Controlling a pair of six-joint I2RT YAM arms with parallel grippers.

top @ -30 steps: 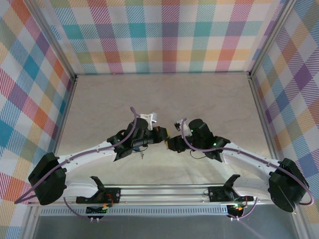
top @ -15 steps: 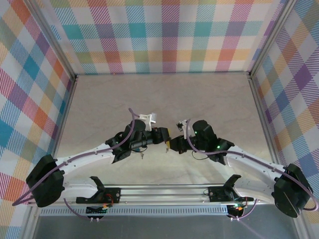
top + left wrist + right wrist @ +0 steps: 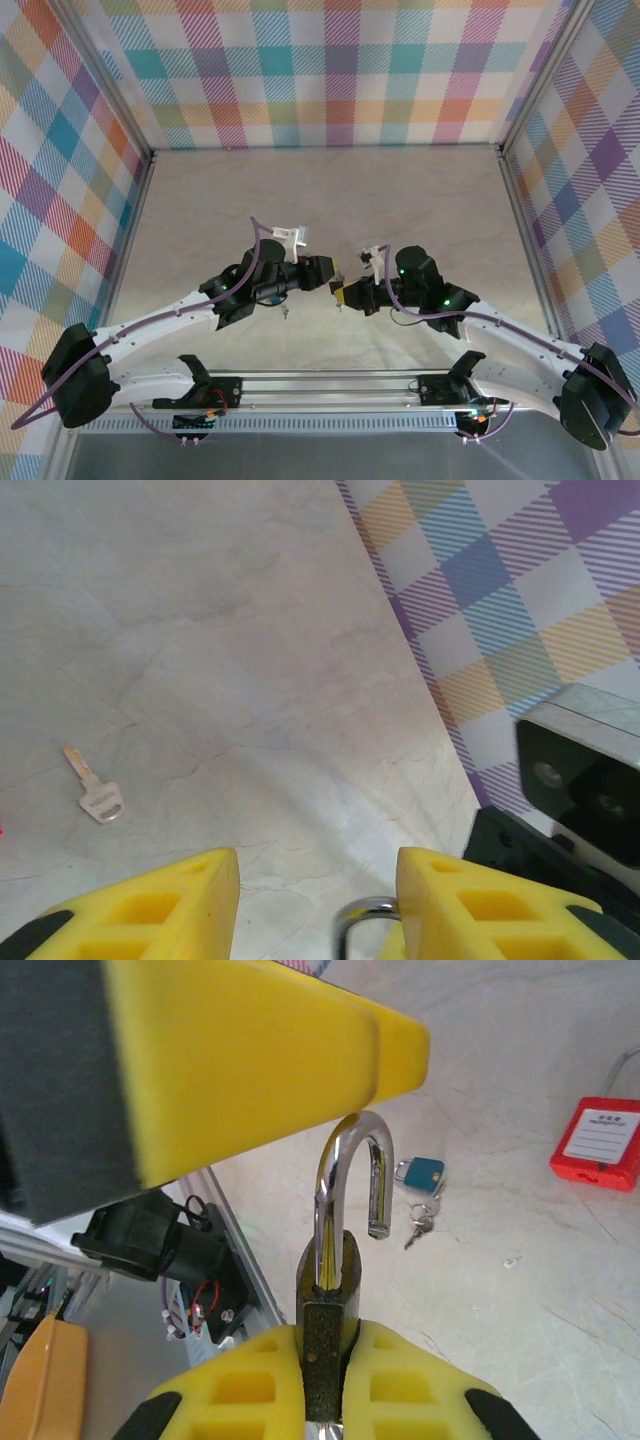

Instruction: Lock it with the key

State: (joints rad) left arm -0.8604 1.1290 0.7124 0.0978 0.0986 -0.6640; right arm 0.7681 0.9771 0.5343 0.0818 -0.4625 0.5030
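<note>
Your right gripper [image 3: 328, 1348] pinches the brass padlock [image 3: 328, 1280] by its body, its shackle [image 3: 352, 1160] standing open above the table [image 3: 420, 200]. Your left gripper [image 3: 318, 865] faces it with fingers spread, the shackle just beside one of them. A loose key [image 3: 97, 790] lies flat on the table. A blue padlock [image 3: 420, 1173] with keys and a red padlock [image 3: 600, 1143] lie beyond.

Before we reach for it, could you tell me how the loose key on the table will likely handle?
The key looks thin, flat metal, so probably stiff and light. Lying flat on the smooth table, it would likely slide, not roll, and be hard to pinch.
</note>
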